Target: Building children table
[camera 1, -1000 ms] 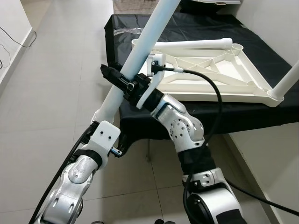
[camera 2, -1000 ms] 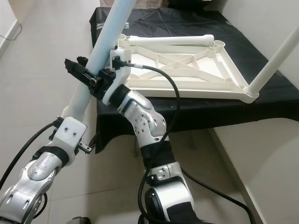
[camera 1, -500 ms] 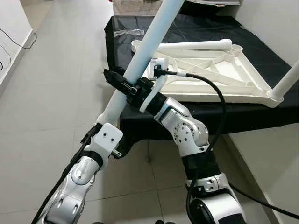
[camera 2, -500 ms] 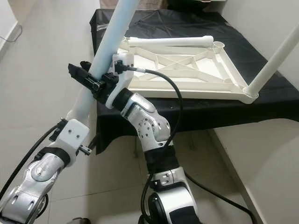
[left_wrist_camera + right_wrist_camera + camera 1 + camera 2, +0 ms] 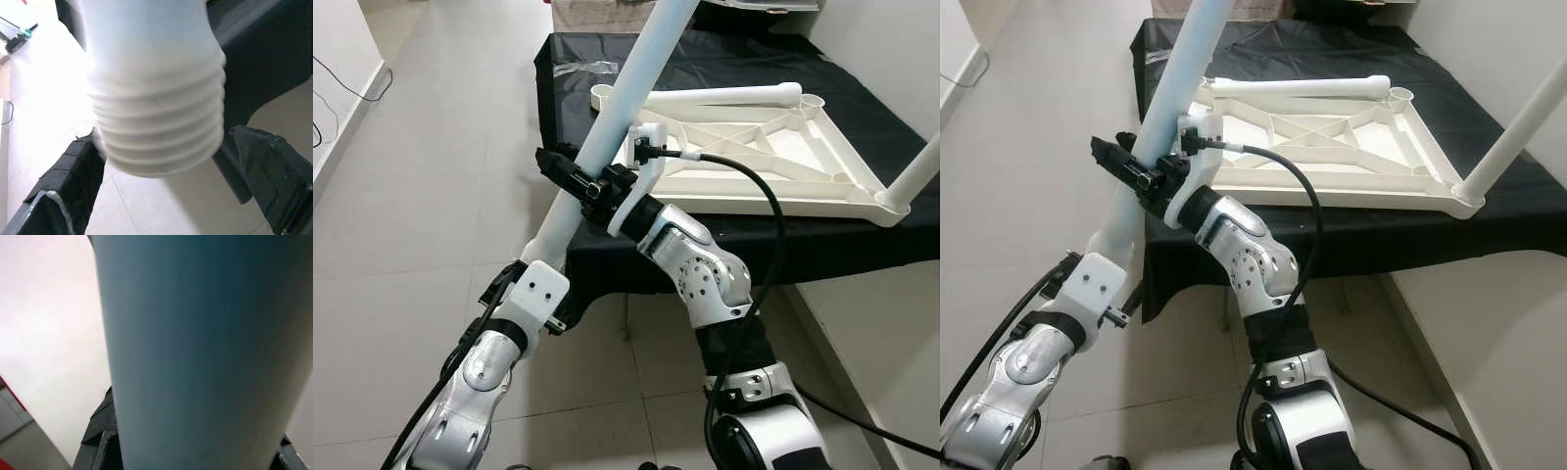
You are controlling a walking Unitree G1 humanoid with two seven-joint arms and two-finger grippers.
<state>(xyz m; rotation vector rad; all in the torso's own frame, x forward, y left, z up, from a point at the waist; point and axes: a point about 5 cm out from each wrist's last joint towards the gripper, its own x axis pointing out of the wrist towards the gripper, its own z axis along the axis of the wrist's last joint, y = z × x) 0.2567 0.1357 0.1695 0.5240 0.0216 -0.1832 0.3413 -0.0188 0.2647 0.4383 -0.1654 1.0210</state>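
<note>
One white table leg (image 5: 626, 93) clamped by right gripper (image 5: 570, 178) mid-shaft, left gripper open around threaded end; upturned tabletop (image 5: 754, 157) laid on black-draped bench (image 5: 705, 54).

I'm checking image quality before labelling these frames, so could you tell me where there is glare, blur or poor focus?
Left and right eye views: sharp and evenly lit, no motion blur. Left wrist view: the table leg is overexposed, its upper part washed to white, though the screw threads read clearly; the left gripper's fingers are soft. Right wrist view: the leg sits too close, a featureless, out-of-focus blue-grey surface.
</note>
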